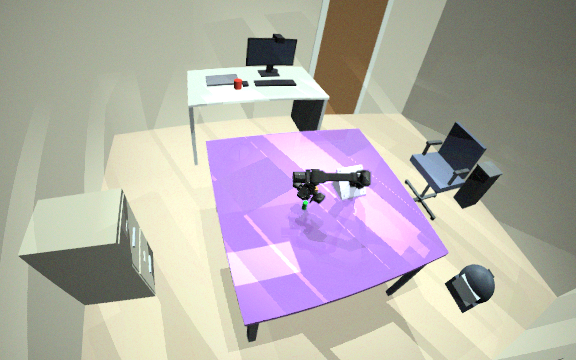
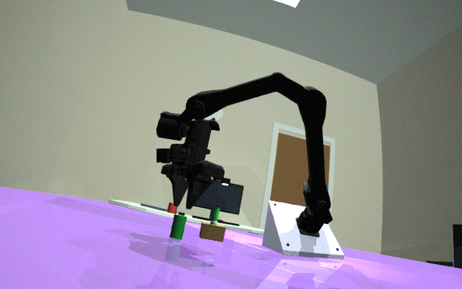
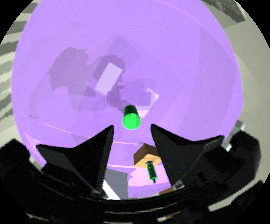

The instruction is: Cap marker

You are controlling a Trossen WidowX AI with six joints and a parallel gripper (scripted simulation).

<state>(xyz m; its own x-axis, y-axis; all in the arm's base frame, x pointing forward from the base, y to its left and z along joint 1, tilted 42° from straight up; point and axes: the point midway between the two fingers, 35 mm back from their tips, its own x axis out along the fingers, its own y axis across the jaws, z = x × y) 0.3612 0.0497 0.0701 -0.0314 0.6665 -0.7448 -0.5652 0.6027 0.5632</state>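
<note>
The loose cap [image 1: 305, 205] [image 2: 178, 226] [image 3: 131, 121] is a green cylinder standing upright on the purple table [image 1: 278, 295] [image 2: 22, 241]. The marker [image 2: 215, 214] [image 3: 152, 172] stands upright in the tan holder block [image 2: 212, 233] [image 3: 145, 154], its green part upward, a short way from the cap toward the arm's base. My gripper [image 2: 183, 206] [image 3: 132, 127] is open and empty. It points down, with its fingertips a little above the cap's top. In the wrist view the cap appears between and just beyond the fingertips. The arm mostly hides the holder in the top view.
The arm's white sloped base [image 1: 352, 189] [image 2: 277, 237] stands on the table beyond the holder block. A white desk [image 1: 200, 95] with a monitor [image 1: 271, 51] and a red mug [image 1: 238, 84] is behind the table. An office chair [image 1: 435, 170] stands off to the right.
</note>
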